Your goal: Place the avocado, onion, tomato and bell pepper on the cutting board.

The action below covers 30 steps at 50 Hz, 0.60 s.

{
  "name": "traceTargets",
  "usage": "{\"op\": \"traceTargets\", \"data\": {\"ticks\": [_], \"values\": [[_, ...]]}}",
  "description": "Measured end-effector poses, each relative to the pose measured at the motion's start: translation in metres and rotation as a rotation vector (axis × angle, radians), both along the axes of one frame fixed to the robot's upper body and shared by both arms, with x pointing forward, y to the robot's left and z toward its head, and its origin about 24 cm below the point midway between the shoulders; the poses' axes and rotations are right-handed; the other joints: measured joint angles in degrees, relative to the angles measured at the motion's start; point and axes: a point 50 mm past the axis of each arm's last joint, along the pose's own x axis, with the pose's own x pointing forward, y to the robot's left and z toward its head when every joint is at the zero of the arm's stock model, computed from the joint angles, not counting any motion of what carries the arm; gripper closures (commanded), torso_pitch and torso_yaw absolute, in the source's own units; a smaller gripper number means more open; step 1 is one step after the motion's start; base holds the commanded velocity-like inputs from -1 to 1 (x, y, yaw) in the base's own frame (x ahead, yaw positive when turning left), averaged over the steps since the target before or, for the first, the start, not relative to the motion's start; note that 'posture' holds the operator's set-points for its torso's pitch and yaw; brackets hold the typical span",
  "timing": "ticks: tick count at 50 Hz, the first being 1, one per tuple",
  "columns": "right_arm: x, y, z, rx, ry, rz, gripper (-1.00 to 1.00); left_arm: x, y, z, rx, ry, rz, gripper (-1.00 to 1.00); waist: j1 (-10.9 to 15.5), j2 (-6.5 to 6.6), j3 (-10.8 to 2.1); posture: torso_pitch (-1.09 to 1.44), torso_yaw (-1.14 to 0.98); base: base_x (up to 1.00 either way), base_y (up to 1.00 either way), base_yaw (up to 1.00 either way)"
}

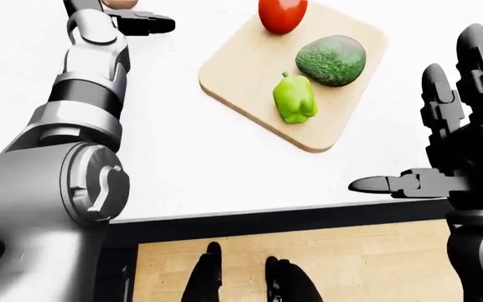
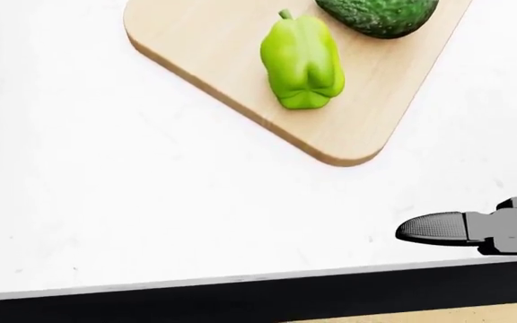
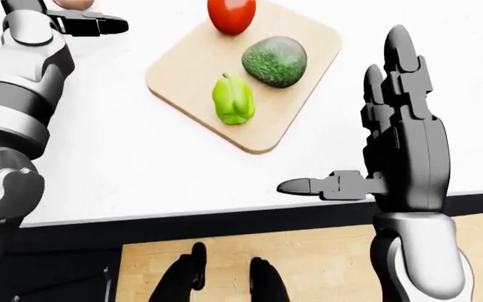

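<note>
Reaching toward onion (image 1: 121, 3) at upper-left frame edge, left hand (image 1: 145, 24) fingers extended, grasp unclear. Right hand (image 3: 396, 145) splayed, empty. Tomato (image 1: 282, 14), avocado (image 1: 331, 60), bell pepper (image 1: 295, 99) on cutting board (image 1: 250, 60). Risk: round onion rolling across bench (image 1: 182, 151), away from fingers.

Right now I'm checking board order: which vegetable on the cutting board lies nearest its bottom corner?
The bell pepper, the light green one. The avocado and tomato sit higher on the cutting board.

matt wood cutting board (image 1: 250, 69), pebbled avocado (image 1: 331, 60), glossy tomato (image 1: 282, 14)
</note>
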Motion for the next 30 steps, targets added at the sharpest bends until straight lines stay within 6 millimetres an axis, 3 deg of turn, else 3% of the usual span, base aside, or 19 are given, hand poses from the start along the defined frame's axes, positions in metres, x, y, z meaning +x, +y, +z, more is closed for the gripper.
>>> {"op": "traceTargets", "data": {"ticks": [6,9,10,13,15,30], "values": [[0.0,-0.001,0.0,0.001,0.0,-0.001,-1.0,0.0,-0.001,0.002,0.004,0.0,-0.005,-1.0,0.02,0.0,0.22,0.68,-0.06,0.0,0.0,0.0],[-0.001,-0.001,-0.001,0.0,0.001,-0.004,-1.0,0.0,-0.002,0.003,0.009,0.001,-0.01,-0.82,0.0,-0.03,0.36,0.68,-0.06,0.0,0.0,0.0],[-0.001,-0.001,-0.001,0.0,0.001,-0.003,-1.0,0.0,-0.002,0.003,0.009,-0.001,-0.01,-0.61,-0.02,-0.05,0.4,0.68,-0.06,0.0,0.0,0.0],[-0.001,-0.001,0.0,-0.001,-0.001,-0.002,-1.0,0.0,-0.002,0.004,0.016,-0.003,-0.008,-0.47,-0.05,-0.08,0.5,0.68,-0.06,0.0,0.0,0.0],[-0.001,-0.001,0.0,-0.001,-0.003,-0.002,-1.0,-0.001,-0.001,0.006,0.021,-0.01,-0.003,-0.22,-0.04,-0.07,0.56,0.68,-0.06,0.0,0.0,0.0],[-0.001,-0.002,0.001,-0.003,-0.002,-0.004,-1.0,-0.003,-0.001,0.012,0.034,-0.039,-0.002,0.33,0.27,0.01,0.25,0.68,-0.06,0.0,0.0,0.0]]}}
